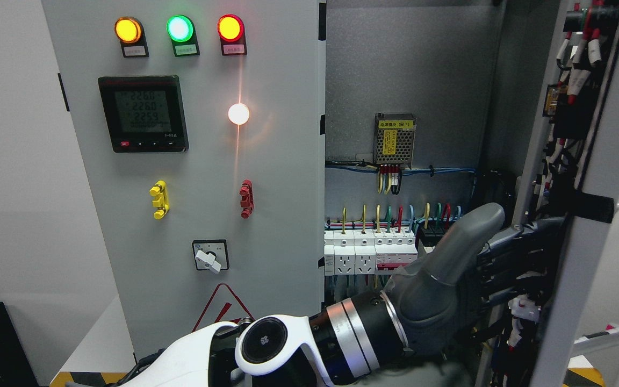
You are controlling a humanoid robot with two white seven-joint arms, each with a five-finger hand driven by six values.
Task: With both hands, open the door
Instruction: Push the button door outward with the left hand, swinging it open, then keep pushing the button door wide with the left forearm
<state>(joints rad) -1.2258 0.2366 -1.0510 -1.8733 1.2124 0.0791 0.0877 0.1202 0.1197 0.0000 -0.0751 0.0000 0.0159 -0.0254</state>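
Reaching across from the lower left, the left hand (470,269) lies with thumb raised and fingers (513,252) stretched flat against the inner face of the right door (583,215), gripping nothing; how far the fingertips wrap the door's edge cannot be told. No right hand shows.

At the far left, the left door (180,161) stands shut, carrying three lit indicator lamps (179,28), a digital meter (143,113) and a rotary switch (210,257). In the middle, the cabinet interior (406,80) is exposed, with a power supply module (394,138) above a row of circuit breakers (368,252). At the right, the right door is swung well out, its wiring facing inward.

To do this well, I judge the palm should push steadily outward near the door's free edge, keeping the fingers away from the wiring and breakers.
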